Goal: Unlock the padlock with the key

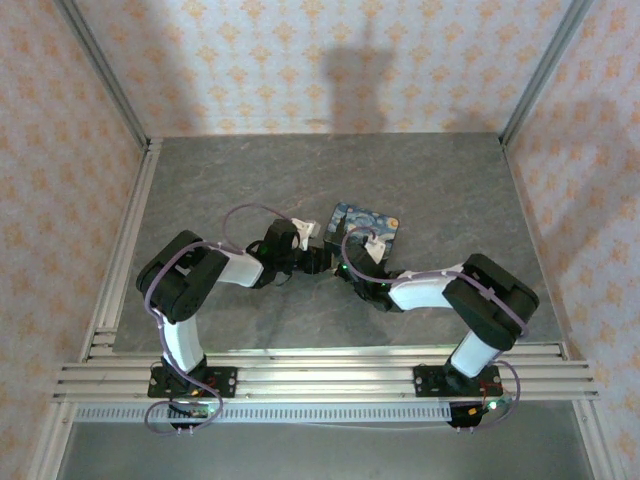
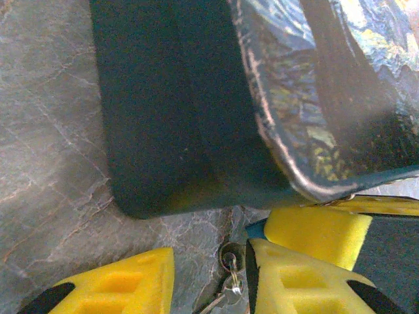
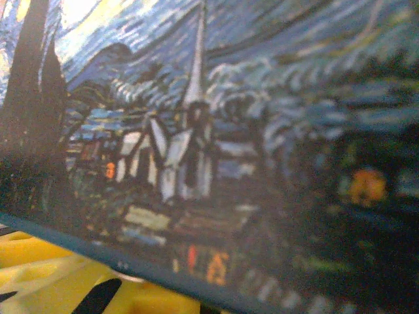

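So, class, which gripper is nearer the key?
Left. The key lies between the fingers of the left gripper; the right gripper sits just beyond, beside the tin.

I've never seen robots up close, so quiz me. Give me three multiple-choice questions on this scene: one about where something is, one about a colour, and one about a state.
1. Where is the tin?
A) around the middle of the table
B) in the far left corner
C) hanging off the near edge

2. What colour are the left gripper's fingers?
A) red
B) yellow
C) white

3. Those fingers are:
A) pressed together
B) apart
C) clamped on the tin

Answers:
1 A: the top view shows it mid-table.
2 B: the left wrist view shows yellow foam.
3 B: bare table and a small metal ring show in the gap between them.
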Robot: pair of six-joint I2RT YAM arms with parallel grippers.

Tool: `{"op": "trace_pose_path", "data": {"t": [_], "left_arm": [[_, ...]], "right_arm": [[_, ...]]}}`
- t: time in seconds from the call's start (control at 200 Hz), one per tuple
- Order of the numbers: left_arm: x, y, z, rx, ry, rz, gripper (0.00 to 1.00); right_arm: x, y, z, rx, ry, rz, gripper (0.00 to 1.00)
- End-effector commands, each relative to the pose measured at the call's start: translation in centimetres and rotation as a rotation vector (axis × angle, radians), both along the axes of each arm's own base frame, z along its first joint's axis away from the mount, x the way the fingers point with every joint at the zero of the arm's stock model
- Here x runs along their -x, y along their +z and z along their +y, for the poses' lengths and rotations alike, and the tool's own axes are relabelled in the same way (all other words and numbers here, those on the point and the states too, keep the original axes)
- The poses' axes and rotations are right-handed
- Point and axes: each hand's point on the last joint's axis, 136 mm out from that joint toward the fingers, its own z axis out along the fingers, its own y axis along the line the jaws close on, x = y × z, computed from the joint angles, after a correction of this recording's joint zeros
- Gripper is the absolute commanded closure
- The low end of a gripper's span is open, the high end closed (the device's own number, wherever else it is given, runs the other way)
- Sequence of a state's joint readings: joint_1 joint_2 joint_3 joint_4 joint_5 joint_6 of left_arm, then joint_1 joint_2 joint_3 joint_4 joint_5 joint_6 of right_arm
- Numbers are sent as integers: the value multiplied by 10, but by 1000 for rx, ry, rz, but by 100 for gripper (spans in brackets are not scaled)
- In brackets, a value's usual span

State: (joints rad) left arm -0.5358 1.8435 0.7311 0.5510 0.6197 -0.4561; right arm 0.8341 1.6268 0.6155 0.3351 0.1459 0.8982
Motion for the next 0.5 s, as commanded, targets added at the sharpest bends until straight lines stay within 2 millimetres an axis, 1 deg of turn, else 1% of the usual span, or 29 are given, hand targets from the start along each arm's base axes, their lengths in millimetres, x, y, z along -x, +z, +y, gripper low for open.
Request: {"op": "trace_pose_path", "data": {"t": [0.0, 0.095, 0.355, 0.43, 0.495], "left_arm": [[0, 13, 3, 7, 2, -33, 66], [3, 17, 5, -1, 2, -41, 66], [8, 33, 12, -16, 4, -69, 66], [10, 36, 13, -22, 1, -74, 66], [11, 37, 14, -27, -1, -75, 66]], "right_arm": [[5, 4, -14, -10, -48, 7, 96], [5, 12, -19, -27, -84, -5, 100], [2, 42, -38, -79, -197, -64, 100], [5, 42, -49, -90, -254, -64, 100], [7, 40, -52, -93, -261, -61, 100]]}}
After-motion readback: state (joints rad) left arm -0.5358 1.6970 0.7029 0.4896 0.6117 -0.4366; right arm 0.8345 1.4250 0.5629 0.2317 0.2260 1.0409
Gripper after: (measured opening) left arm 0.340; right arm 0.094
